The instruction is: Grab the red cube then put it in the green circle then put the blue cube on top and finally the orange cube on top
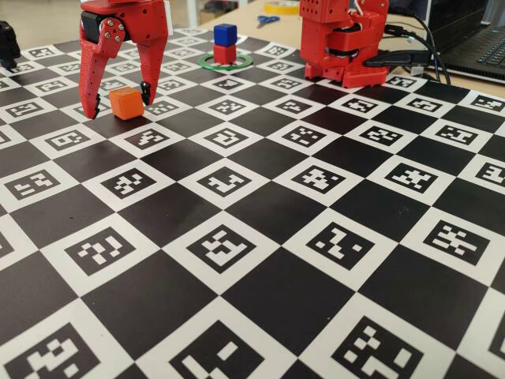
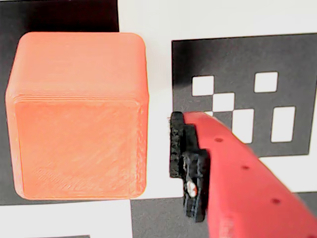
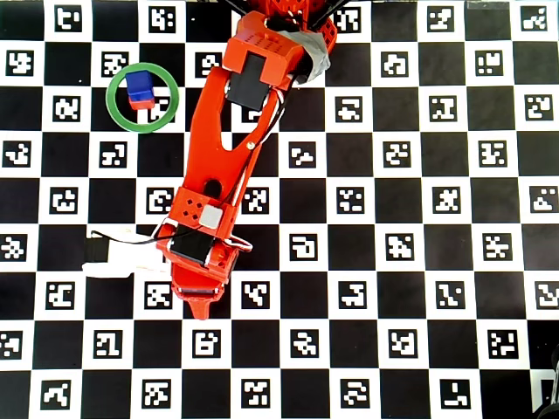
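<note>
— Two small cubes, where in the fixed view?
— Back, just left of centre: deep-blue cube (image 1: pixel 225 34) atop matte red cube (image 1: pixel 225 54), inside the flat green ring (image 1: pixel 241 61). Bright-orange cube (image 1: pixel 126 103) sits between the spread fingers of the red gripper (image 1: pixel 118 105).

— Wrist view?
— Orange cube left, apart from a black-padded fingertip (image 2: pixel 186 166).

— Overhead?
— Arm hides it; stack in the ring, far left.

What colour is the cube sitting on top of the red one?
Deep blue; the blue cube shows best in the fixed view.

orange cube (image 1: pixel 125 103) between open gripper (image 1: pixel 118 101) fingers
</note>
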